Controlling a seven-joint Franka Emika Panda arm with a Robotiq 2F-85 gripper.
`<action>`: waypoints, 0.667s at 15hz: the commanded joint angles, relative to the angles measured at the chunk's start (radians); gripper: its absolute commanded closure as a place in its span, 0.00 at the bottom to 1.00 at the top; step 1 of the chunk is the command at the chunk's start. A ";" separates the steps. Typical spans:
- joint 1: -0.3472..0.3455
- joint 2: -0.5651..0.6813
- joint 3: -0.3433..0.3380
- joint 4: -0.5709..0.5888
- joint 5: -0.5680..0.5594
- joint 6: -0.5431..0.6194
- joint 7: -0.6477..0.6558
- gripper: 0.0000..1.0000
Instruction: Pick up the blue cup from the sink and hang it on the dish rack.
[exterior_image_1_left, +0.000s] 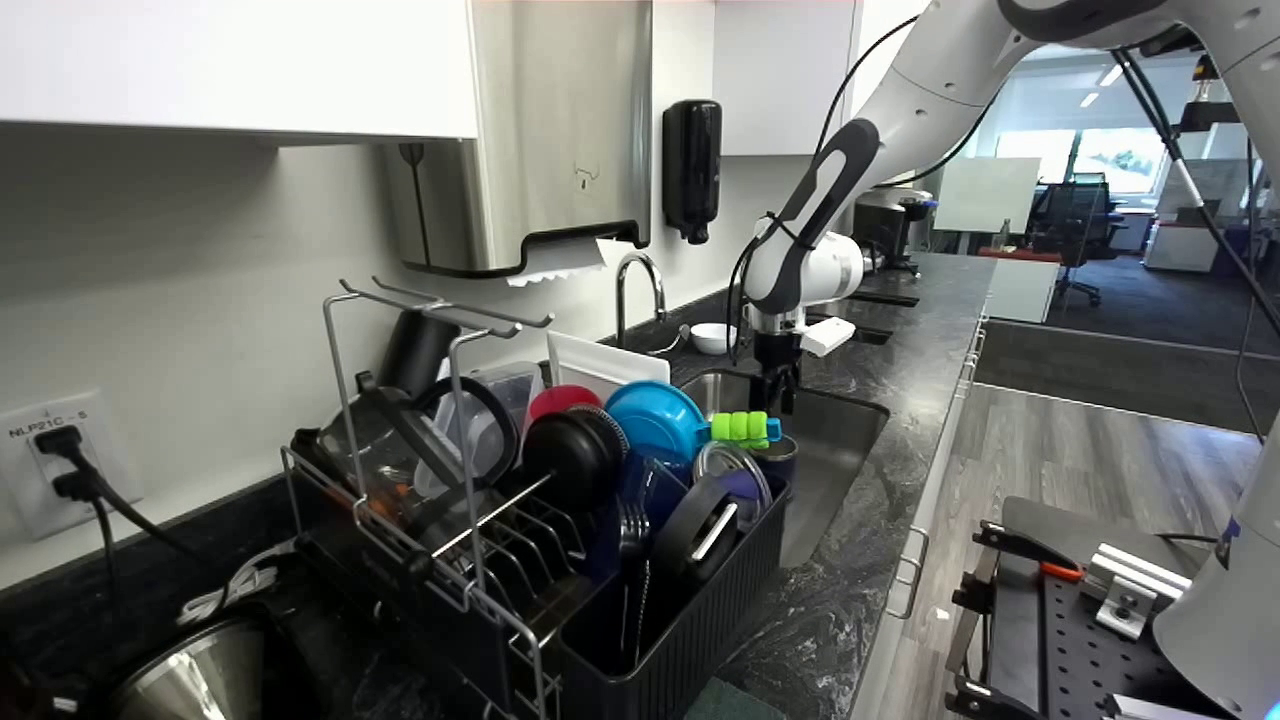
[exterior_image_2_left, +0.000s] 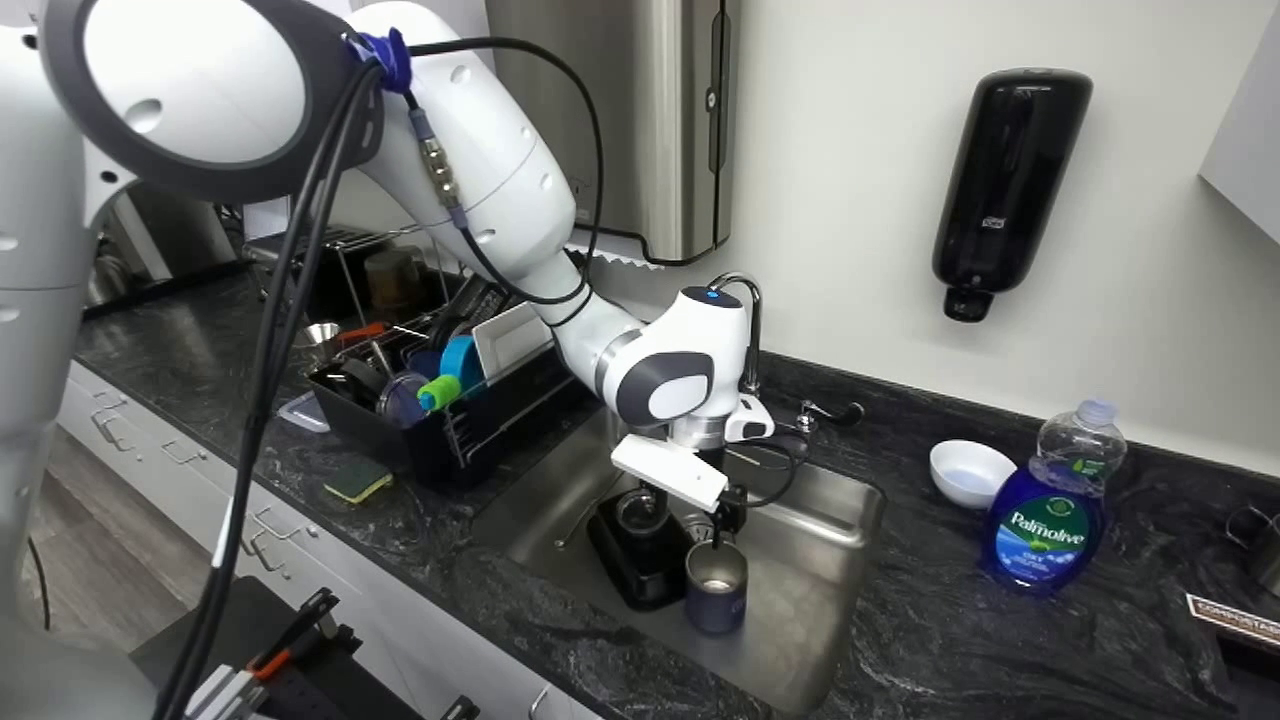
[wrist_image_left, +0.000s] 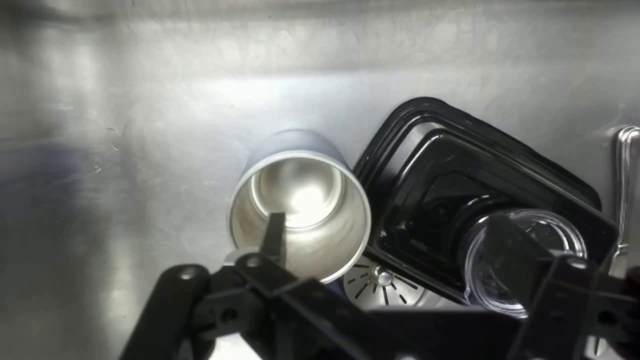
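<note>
Sink (exterior_image_2_left: 810, 610) holds the blue cup (exterior_image_2_left: 716, 605), standing upright on the bottom with its silvery inside facing up. Above hangs the gripper (wrist_image_left: 389, 220), grasping nothing, its two fingers (wrist_image_left: 274, 245) spread well apart. In the wrist view, with twelve at the top, one finger points over the cup's mouth from seven o'clock; whether its tip dips below the rim or touches the wall, I cannot tell. The other finger, blurred, lies over a clear round container (wrist_image_left: 555, 232) set on or in a black tub (wrist_image_left: 435, 170). That tub sits just beside the cup, at three o'clock from it, and the drain (wrist_image_left: 384, 278) shows at four, partly covered.

In an exterior view, again with twelve at the top, the dish rack (exterior_image_2_left: 515, 400) stands on the dark counter (exterior_image_2_left: 950, 640) at ten o'clock from the sink, crowded with dishes (exterior_image_2_left: 515, 335), a turquoise bowl (exterior_image_2_left: 460, 362) among them. The faucet (exterior_image_2_left: 752, 340) rises at twelve, partly hidden by the arm (exterior_image_2_left: 660, 370), a white bowl (exterior_image_2_left: 970, 475) sits at two, and a bottle of dish soap (exterior_image_2_left: 1045, 530) stands at three.
</note>
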 joint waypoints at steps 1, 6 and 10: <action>-0.041 0.038 0.041 0.010 0.014 0.030 -0.057 0.00; -0.056 0.110 0.054 0.046 -0.008 0.058 -0.095 0.00; -0.064 0.153 0.063 0.084 -0.025 0.071 -0.120 0.00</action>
